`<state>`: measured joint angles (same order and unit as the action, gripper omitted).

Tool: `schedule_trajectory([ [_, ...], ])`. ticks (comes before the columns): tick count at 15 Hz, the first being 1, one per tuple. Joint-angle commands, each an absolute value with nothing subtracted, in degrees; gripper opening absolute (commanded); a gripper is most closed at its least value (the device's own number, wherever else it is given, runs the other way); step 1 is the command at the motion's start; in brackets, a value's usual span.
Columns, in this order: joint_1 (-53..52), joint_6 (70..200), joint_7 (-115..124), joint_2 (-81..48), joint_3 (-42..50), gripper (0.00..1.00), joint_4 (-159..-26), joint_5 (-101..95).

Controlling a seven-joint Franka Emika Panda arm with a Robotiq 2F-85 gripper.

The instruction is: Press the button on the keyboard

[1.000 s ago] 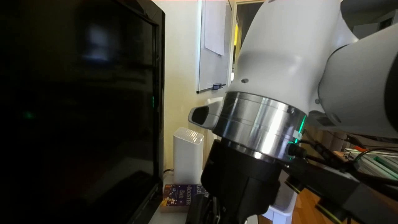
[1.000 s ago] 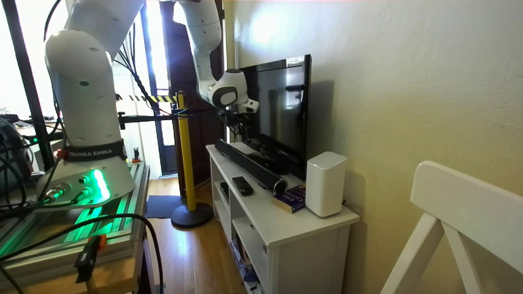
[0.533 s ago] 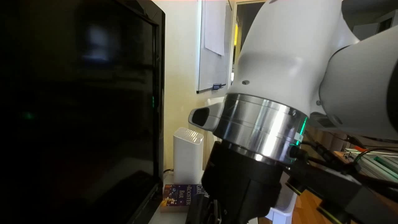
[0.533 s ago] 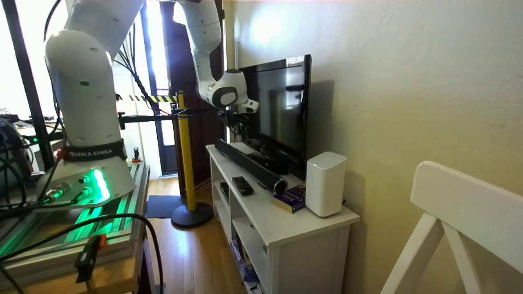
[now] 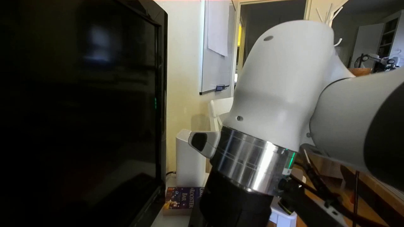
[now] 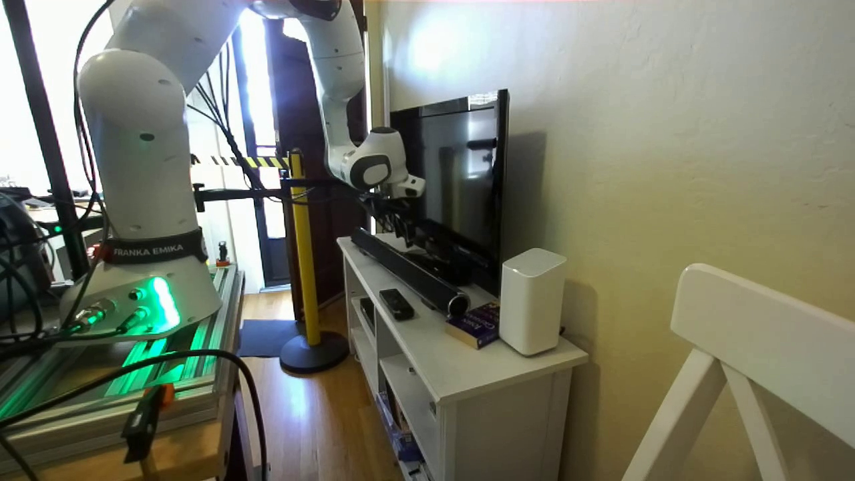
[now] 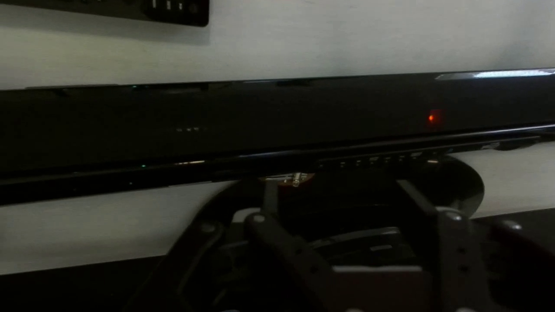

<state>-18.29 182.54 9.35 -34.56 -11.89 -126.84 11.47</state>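
Note:
No keyboard shows in any view. A long black soundbar lies on the white cabinet in front of the television. In the wrist view the soundbar crosses the picture, with a red light on it. A row of small marks, perhaps buttons, runs along its edge nearest my fingers. My gripper is open and empty, its fingers apart just beside that edge. In an exterior view the gripper hangs low between soundbar and television; I cannot tell whether it touches. In an exterior view the fingers are cut off at the bottom.
The television stands close behind the gripper; it also fills the side of an exterior view. A black remote, a book and a white box are on the cabinet. A yellow post stands beyond.
The arm and gripper have moved down toward the cabinet, mostly within the last half second. The objects on the cabinet have not moved.

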Motion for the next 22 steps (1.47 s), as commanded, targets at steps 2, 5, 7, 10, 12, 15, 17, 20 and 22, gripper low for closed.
schedule_trajectory([
  [2, -22.0, 184.0, 9.6, -39.2, -8.1, 0.31, -121.1, 9.1],
  [5, -22.5, 182.9, 8.6, -41.0, -7.8, 0.1, -117.6, 7.6],
  [7, -21.9, 182.9, 7.9, -42.3, -8.7, 0.01, -115.9, 6.9],
  [10, -19.0, 184.8, 7.3, -44.5, -12.8, 0.0, -114.6, 6.9],
  [12, -17.0, 186.2, 6.8, -46.2, -15.9, 0.0, -114.3, 6.9],
  [15, -16.1, 187.3, 7.2, -47.7, -17.9, 0.0, -114.5, 7.0],
  [17, -17.5, 185.7, 8.0, -45.8, -16.5, 0.01, -115.9, 7.7],
  [20, -17.3, 185.7, 8.1, -46.5, -16.5, 0.01, -115.9, 7.7],
  [22, -17.3, 185.7, 8.1, -46.5, -16.5, 0.01, -115.9, 7.7],
])
